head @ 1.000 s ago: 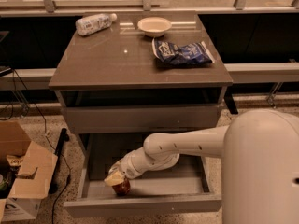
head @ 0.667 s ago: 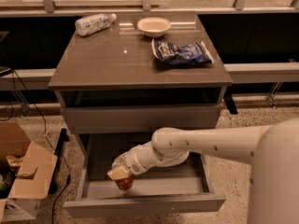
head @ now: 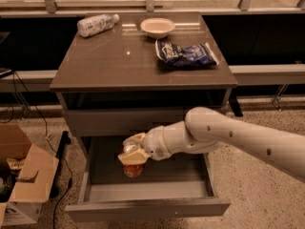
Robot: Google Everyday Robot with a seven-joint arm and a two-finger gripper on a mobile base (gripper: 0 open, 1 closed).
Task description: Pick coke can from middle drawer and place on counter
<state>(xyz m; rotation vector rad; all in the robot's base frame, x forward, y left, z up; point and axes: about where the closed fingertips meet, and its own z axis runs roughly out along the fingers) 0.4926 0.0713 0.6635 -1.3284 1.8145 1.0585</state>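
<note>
A grey cabinet stands in front of me with its middle drawer (head: 147, 207) pulled out low to the floor. A white robot arm reaches in from the right. Its gripper (head: 132, 152) hangs over the left part of the drawer, tan fingers closed around the upper half of the coke can (head: 132, 170). The can is upright, its red base showing below them. I cannot tell whether the base rests on the drawer floor or is just clear of it. The side-on hold probably keeps the can level for lifting. A closed drawer front (head: 124, 120) sits directly above and behind, so the can likely has to come forward before it rises past the counter (head: 114, 66) edge. On the counter, a plastic bottle (head: 95, 24) lies at the back left, a bowl (head: 157, 26) sits at the back centre, and a blue bag (head: 186, 55) lies to the right. The bare front left looks the roomiest landing spot. A cardboard box (head: 26, 175) stands on the floor, well to the left.
</note>
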